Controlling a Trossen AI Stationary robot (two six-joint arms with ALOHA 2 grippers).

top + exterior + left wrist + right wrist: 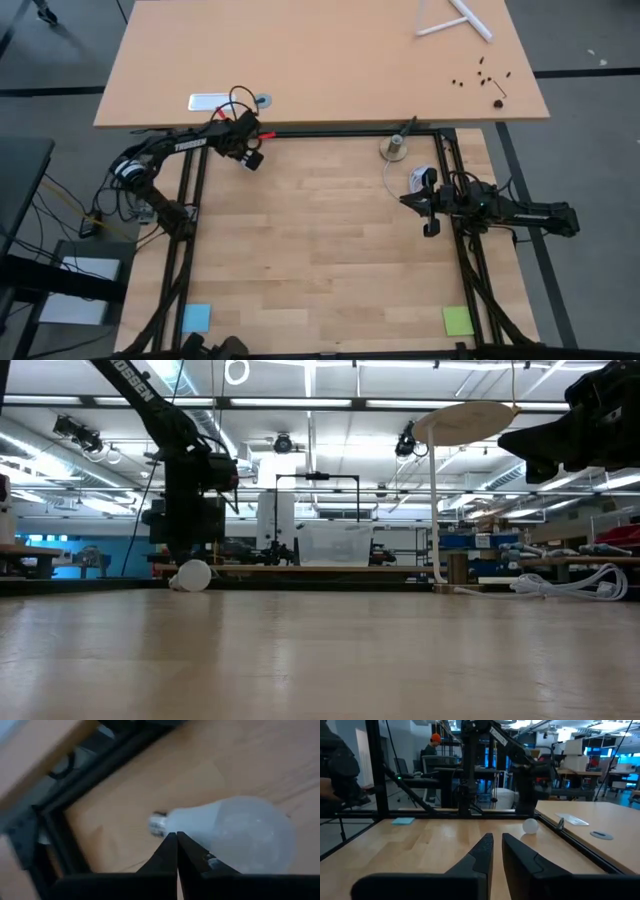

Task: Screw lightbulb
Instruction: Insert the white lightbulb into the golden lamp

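Observation:
The white frosted lightbulb lies on its side on the wooden table, its grey screw base pointing away from the round end. It also shows in the low view and far off in the right wrist view. My left gripper is shut and stands just above the bulb's neck near the table's far left. My right gripper is slightly open and empty, raised over the table's right side. The silvery socket with its white cable sits at the far edge. My left gripper's shut fingertips stand over the bulb's narrow neck, coming from above. I cannot tell whether they touch it. The bulb rests on the table.
A black frame borders the work area. A second table behind it holds a white plate, a small disc, white rods and small dark bits. Blue and green notes lie near the front edge. A white cord lies at the right.

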